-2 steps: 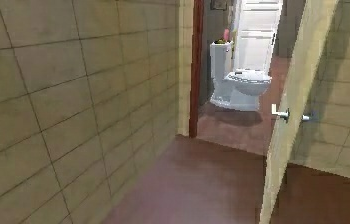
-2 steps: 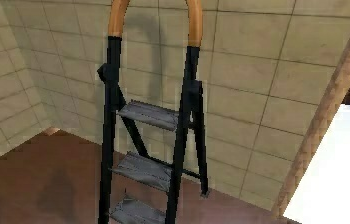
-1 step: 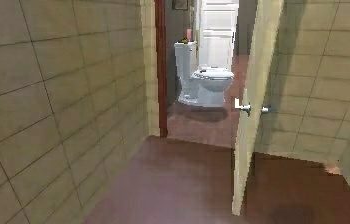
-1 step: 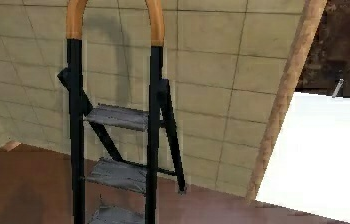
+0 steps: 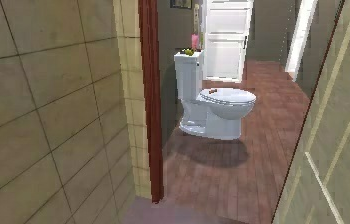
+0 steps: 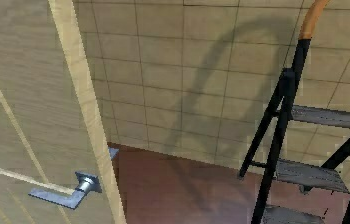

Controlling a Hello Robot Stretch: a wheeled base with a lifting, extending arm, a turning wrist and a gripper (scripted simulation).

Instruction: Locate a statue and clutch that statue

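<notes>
Since nothing here lets me see the claw's fingers, I cannot tell how the claw is set. Out on the side where the arm reaches, there is a wooden door [image 6: 33, 110] with a grey metal handle [image 6: 68, 188]. Past it is a tan tiled wall [image 6: 193, 80]. A black step ladder [image 6: 288, 130] stands near that wall on the red-brown floor [image 6: 178, 185].

Looking ahead, a dark red door frame [image 5: 151, 100] stands beside another tiled wall [image 5: 53, 110]. Through the doorway is a white toilet [image 5: 218, 105] on a wood floor [image 5: 258, 160]. A small pink and green thing [image 5: 192, 44] sits on top of the toilet's tank. It is too small for me to say if it is the statue, or which way it is longest. A white door [image 5: 226, 35] is farther back.

That small thing lies ahead, through the doorway, not out to the arm's side. So I think the robot must drive in for a closer look. Then it must turn until its arm side faces the toilet tank.
</notes>
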